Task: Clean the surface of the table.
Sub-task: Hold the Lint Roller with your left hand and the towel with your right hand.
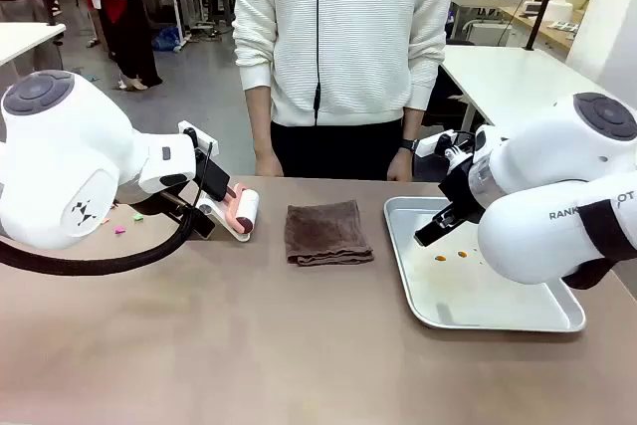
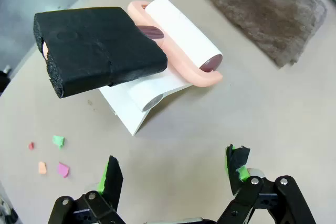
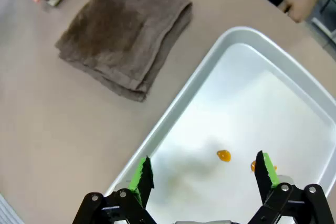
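Your left tool (image 2: 176,169) and right tool (image 3: 202,174) hang released; clamp the black handle (image 2: 97,45) at eleven o'clock squarely before rolling scraps (image 2: 58,156) off the worktop (image 2: 273,119).

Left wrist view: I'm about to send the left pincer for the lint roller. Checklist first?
1. Left pincer open and empty: ok.
2. Lint roller resting on its white stand, black foam handle exposed: ok.
3. Person's hand away from the roller, at the far edge of the table: ok.
4. Right pincer open over the steel tray, out of the way: ok.
5. Table clean: not ok, coloured scraps lie beside the stand.
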Robot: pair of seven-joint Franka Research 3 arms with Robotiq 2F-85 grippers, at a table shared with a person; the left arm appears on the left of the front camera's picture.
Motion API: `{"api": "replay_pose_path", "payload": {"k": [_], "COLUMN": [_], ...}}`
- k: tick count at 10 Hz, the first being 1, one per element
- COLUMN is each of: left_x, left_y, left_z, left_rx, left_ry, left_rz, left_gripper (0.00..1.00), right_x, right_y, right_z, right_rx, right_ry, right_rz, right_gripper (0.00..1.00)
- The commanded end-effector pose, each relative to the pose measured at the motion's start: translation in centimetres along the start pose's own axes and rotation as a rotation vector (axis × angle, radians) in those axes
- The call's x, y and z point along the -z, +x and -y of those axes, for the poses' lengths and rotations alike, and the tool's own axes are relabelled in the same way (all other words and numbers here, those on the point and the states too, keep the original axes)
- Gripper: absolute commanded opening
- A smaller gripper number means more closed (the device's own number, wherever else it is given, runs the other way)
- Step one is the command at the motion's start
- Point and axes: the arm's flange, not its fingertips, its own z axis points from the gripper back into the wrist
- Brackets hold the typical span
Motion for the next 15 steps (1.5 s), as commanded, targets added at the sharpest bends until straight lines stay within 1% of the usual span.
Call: {"api": "replay_pose_path", "payload": {"k": [1, 12, 13, 14, 15], "left_x": [0.0, 0.0, -1.4, -3.5, -6.5], "left_y": [0.0, 0.0, -1.1, -2.0, -2.1], "left_z": [0.0, 0.0, -0.9, -2.2, -2.6], "left_rx": [0.000, 0.000, -0.016, -0.114, -0.249], "left_ry": [0.000, 0.000, -0.040, -0.087, -0.084], "left_rz": [0.000, 0.000, -0.018, -0.057, -0.111], "left_gripper": [1.00, 1.00, 1.00, 1.00, 1.00], "right_x": [0.0, 0.0, -1.6, -3.5, -5.9], "right_y": [0.0, 0.0, -0.3, -0.7, -1.4], "right_z": [0.0, 0.0, 0.2, 0.7, 1.4], "right_rx": [0.000, -0.001, -0.001, 0.097, 0.200], "right_ry": [0.000, 0.000, 0.048, 0.087, 0.191], "right_rz": [0.000, 0.000, -0.015, -0.102, -0.125], "right_gripper": [1.00, 1.00, 1.00, 1.00, 1.00]}}
